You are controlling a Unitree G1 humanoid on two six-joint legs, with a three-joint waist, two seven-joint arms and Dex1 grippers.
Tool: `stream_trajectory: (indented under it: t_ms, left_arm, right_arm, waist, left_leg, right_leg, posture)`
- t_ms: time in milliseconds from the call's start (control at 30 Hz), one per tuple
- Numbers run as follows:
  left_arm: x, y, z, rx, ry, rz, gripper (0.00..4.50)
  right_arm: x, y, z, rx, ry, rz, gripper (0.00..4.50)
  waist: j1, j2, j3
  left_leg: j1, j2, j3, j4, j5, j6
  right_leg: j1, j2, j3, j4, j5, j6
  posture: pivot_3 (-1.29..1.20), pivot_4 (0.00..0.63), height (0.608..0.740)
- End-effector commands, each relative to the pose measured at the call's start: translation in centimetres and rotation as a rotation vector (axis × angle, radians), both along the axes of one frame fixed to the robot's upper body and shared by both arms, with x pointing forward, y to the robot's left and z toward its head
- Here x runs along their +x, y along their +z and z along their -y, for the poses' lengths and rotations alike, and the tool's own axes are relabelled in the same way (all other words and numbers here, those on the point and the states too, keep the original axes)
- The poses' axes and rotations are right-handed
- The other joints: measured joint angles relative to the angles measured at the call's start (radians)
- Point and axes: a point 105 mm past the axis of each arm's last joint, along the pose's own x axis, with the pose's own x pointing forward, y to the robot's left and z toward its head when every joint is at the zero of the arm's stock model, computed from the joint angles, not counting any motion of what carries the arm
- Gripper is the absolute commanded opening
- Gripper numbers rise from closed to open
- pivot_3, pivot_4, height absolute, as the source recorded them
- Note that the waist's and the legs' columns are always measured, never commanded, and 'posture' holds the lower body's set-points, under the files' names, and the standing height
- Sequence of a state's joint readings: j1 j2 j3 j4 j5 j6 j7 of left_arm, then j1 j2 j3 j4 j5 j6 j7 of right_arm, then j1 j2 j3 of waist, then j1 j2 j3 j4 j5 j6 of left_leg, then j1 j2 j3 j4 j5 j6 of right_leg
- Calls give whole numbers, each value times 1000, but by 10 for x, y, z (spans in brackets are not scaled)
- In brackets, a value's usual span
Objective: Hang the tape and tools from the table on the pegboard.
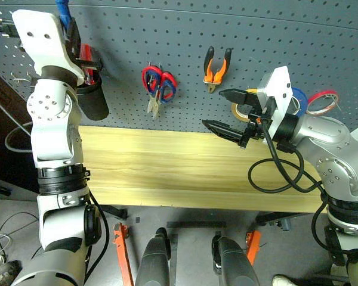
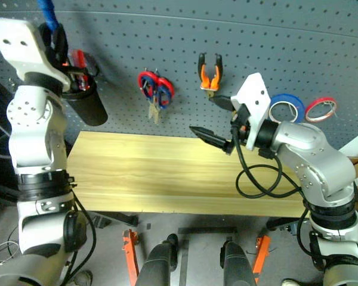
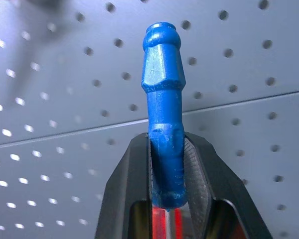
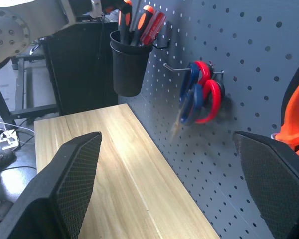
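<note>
Two scissors (image 1: 158, 84), one pair of pliers (image 1: 216, 70) and perhaps three tape rings hang on the pegboard (image 1: 238, 36). The raised left gripper (image 3: 165, 172) clamps one blue screwdriver (image 3: 162, 99); the right gripper (image 1: 227, 110), level, gapes empty.

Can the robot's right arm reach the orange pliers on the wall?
Probably yes. The right gripper is open and holds nothing, and the pliers hang on the pegboard just above it, with nothing in between.
</note>
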State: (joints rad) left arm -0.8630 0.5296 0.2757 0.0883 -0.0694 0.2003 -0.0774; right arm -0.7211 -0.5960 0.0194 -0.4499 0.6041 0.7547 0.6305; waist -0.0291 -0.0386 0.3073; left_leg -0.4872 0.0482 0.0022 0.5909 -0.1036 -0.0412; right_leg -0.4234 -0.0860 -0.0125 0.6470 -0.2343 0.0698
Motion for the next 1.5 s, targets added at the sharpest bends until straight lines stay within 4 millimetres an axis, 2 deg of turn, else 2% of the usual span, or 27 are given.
stream_trajectory:
  t_ms: [33, 133, 200, 267, 367, 400, 600, 667, 733, 867, 967, 1000, 1033, 1100, 1167, 1200, 1333, 1400, 1500]
  left_arm:
    - [-7, -11, -15, 40, 64, 7, 539]
    - [-9, -30, -37, -20, 137, -31, 539]
    - [-11, -36, -49, -63, 169, -43, 1245]
    - [-11, -42, -58, -104, 183, -58, 1741]
    - [-9, -45, -58, -136, 168, -69, 2655]
    - [-7, -43, -53, -152, 142, -64, 2941]
    - [-11, -14, -21, -165, 5, -7, 2941]
    - [-20, 5, -2, -90, -57, 46, 2941]
    - [-28, 13, 16, -40, -128, 67, 2941]
    - [-42, 9, 68, 47, -351, 38, 2941]
    - [-47, -22, 92, 49, -478, -85, 2941]
    - [-44, -45, 93, 58, -463, -179, 2941]
    - [-42, -69, 84, 56, -404, -251, 2941]
    - [-44, -102, 69, 46, -316, -357, 2941]
    - [-49, -128, 60, 30, -279, -437, 2941]
    - [-51, -139, 57, 25, -269, -467, 2941]
    - [-53, -182, 39, -9, -208, -568, 2941]
    - [-51, -207, 24, -52, -177, -637, 2941]
    - [-51, -233, 13, -87, -156, -682, 2941]
  right_arm:
    - [-3, 17, 4, 34, -5, 57, 4500]
    - [-3, 20, 4, 46, -1, 57, 4500]
    - [-3, 20, 5, 45, -2, 55, 4500]
    - [-2, 20, 6, 42, -3, 54, 4500]
    - [-2, 19, 7, 43, -4, 52, 4500]
    - [-2, 20, 7, 45, -4, 53, 4500]
    - [-3, 20, 11, 52, -3, 48, 4500]
    - [-5, 21, 14, 55, -8, 46, 4500]
    - [-6, 22, 18, 61, -14, 43, 4500]
    - [-5, 23, 28, 95, -50, 48, 4500]
    - [-5, 12, 34, 89, -90, 45, 4500]
    - [-6, 4, 35, 76, -100, 38, 4500]
    - [-7, -2, 36, 76, -113, 26, 4500]
    - [-9, -11, 38, 88, -140, 2, 4500]
    - [-9, -23, 43, 91, -173, -21, 4500]
    - [-10, -29, 45, 85, -188, -32, 4500]
    - [-4, -76, 61, 71, -338, -80, 4500]
    - [6, -92, 74, 115, -484, -46, 4500]
    - [12, -113, 84, 154, -589, -45, 4500]
  waist:
    - [-1, 0, 0]
    - [-4, 0, 0]
    - [-4, 0, 0]
    - [-2, 0, 0]
    - [-1, 0, 0]
    - [1, 0, 0]
    - [8, -1, 0]
    - [6, -1, 0]
    - [6, -1, -1]
    - [6, -1, -2]
    - [4, -1, -7]
    - [3, -1, -8]
    - [2, -1, -10]
    - [-7, 1, -17]
    - [-8, 0, -19]
    - [-4, -1, -22]
    - [15, -1, -67]
    - [22, -1, -96]
    - [16, 2, -136]
  left_leg:
    - [0, 0, 0, 0, 0, 0]
    - [1, 0, 0, 0, 0, 0]
    - [0, 1, 0, 0, 0, 0]
    - [0, 1, 0, 0, 0, 0]
    - [1, 1, 0, 0, 0, 0]
    - [1, 1, 0, 1, 0, 0]
    - [0, 0, 0, 2, 0, 0]
    - [0, 0, 0, 2, 0, 0]
    - [0, 0, 0, 2, 0, 0]
    - [0, 0, 0, 2, 0, 0]
    - [1, 0, 0, 2, 0, 0]
    - [1, 0, 0, 2, 0, 0]
    - [2, 0, 0, 2, 0, 0]
    - [3, 0, 1, 2, 0, 0]
    - [3, 1, 0, 2, 1, 0]
    - [3, 1, -1, 2, 1, -1]
    - [3, 0, 0, 2, 2, -1]
    - [2, 0, 1, 2, -1, -5]
    - [9, 1, 3, 2, -2, -6]
  right_leg:
    - [0, 0, 0, 0, 0, 0]
    - [0, 0, 0, 1, 0, 0]
    - [0, 0, 0, 1, 0, 0]
    - [0, 0, 0, 1, 0, 0]
    - [0, 0, 0, 1, 0, 0]
    - [0, 0, 0, 1, 0, 0]
    - [2, 0, 0, 0, 2, 2]
    - [2, 0, 0, 0, 2, 2]
    - [2, 0, 0, 1, 2, 2]
    - [2, 0, 0, 1, 2, 2]
    - [3, 0, 0, 1, 2, 2]
    - [3, 0, 0, 1, 2, 2]
    - [3, 0, 0, 2, 2, 2]
    - [3, 0, 2, 2, 2, 2]
    - [1, 1, 2, 3, 2, 2]
    - [1, 2, 1, 5, 2, 2]
    - [4, 2, 0, -1, 3, 1]
    - [4, 1, 0, -5, 5, 0]
    - [6, 1, 1, -8, 6, -3]
  posture:
    - [-69, 277, 740]
    - [-73, 276, 740]
    - [-67, 274, 740]
    - [-63, 272, 740]
    - [-59, 267, 740]
    - [-59, 266, 740]
    - [-57, 256, 740]
    - [-50, 251, 740]
    - [-43, 247, 740]
    - [-24, 232, 740]
    - [-13, 215, 740]
    - [-7, 205, 740]
    - [-6, 199, 740]
    - [-5, 182, 740]
    - [-1, 160, 740]
    - [0, 153, 740]
    - [-8, 98, 740]
    - [-18, 74, 740]
    - [-31, 42, 740]
